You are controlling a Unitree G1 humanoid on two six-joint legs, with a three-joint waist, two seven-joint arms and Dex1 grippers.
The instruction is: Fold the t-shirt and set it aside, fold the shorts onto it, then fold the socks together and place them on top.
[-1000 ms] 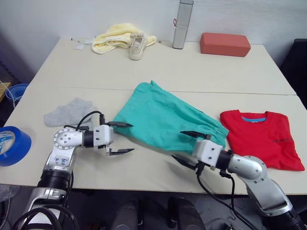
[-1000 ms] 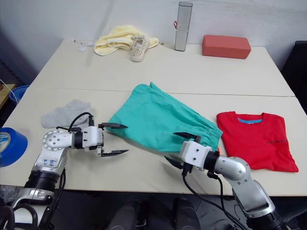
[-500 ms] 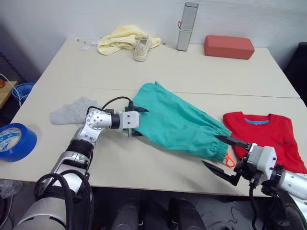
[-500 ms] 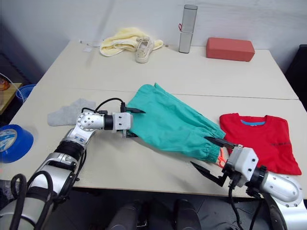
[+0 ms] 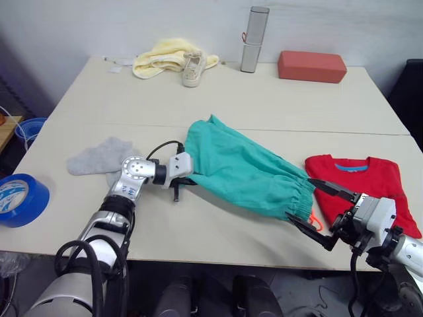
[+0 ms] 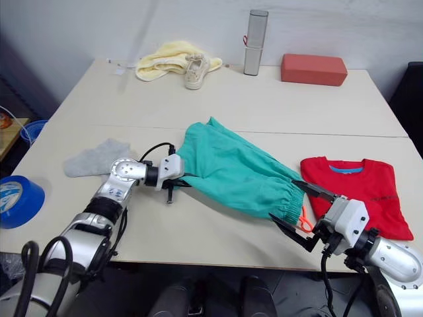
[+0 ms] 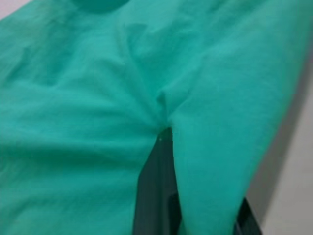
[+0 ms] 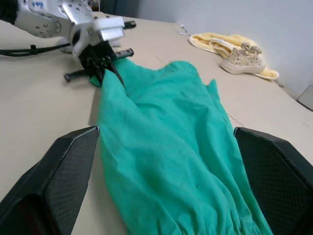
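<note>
The teal-green shorts lie slantwise across the middle of the table, waistband and orange drawstring toward the right. My left gripper is shut on the shorts' left leg hem; the left wrist view shows the shorts' fabric bunched at the fingertip. My right gripper stands open at the waistband end, raised above the table, with nothing between its fingers. The red t-shirt lies folded at the right. The grey socks lie left of my left arm.
At the table's far edge are a pale yellow cloth with an off-white sneaker, a silver cylinder and a red block. A blue tape roll sits at the near left corner.
My left gripper has reached to the shorts' hem and shut on it. My right gripper has swung right to the waistband end, still open.
</note>
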